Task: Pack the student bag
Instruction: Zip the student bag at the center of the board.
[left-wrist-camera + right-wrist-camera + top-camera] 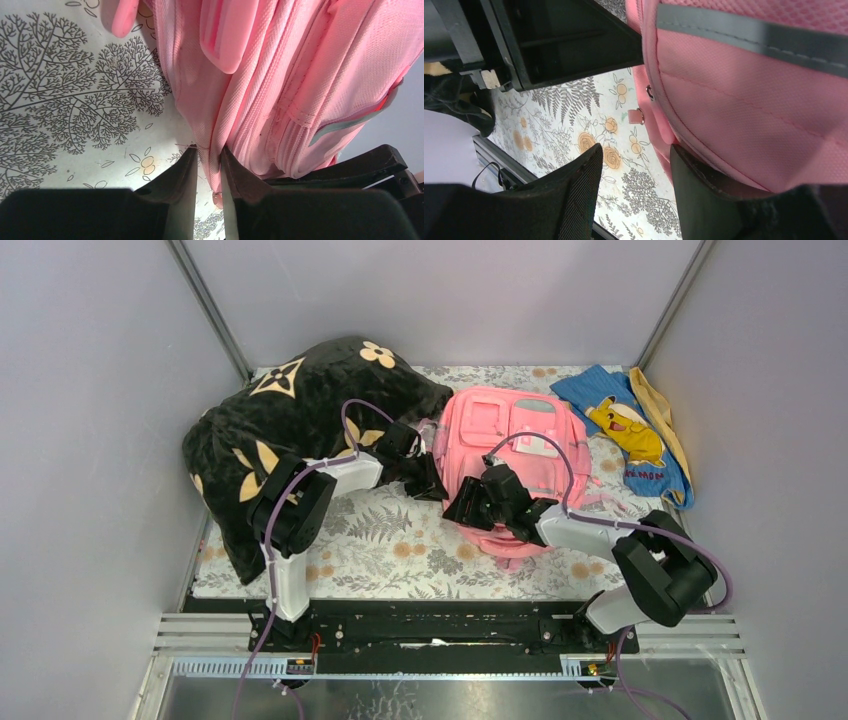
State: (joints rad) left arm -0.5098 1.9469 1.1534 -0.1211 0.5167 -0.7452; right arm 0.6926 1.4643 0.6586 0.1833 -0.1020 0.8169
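Note:
The pink student bag lies flat in the middle of the table, front patch up. My left gripper is at its left edge. In the left wrist view the jaws stand narrow, with a seam fold of the bag pinched between them. My right gripper is at the bag's near left corner. It is open, with tablecloth and a pink edge of the bag showing between the fingers. Its right finger lies under the bulging side of the bag.
A large black pillow with tan flowers fills the left of the table, close behind my left arm. A blue cloth with a yellow cartoon figure lies at the back right. A floral tablecloth covers the table. Grey walls close in on three sides.

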